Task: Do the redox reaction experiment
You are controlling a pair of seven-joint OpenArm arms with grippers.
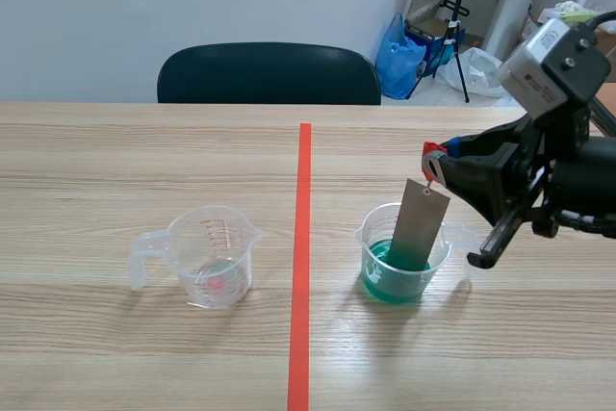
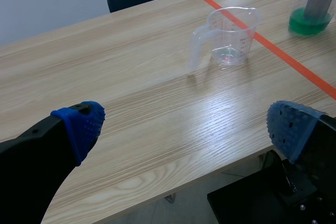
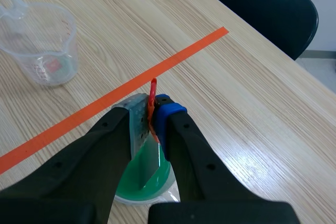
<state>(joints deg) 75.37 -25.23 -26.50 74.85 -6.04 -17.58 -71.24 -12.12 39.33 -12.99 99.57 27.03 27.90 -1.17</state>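
Steadiness counts: right pincer [image 1: 436, 158], clamped on the red clip [image 1: 430, 150] above the green beaker [image 1: 381, 281], should hold the metal strip [image 1: 421, 225] dipped, off its wall; left pincer [image 2: 186, 125] gapes, well away.
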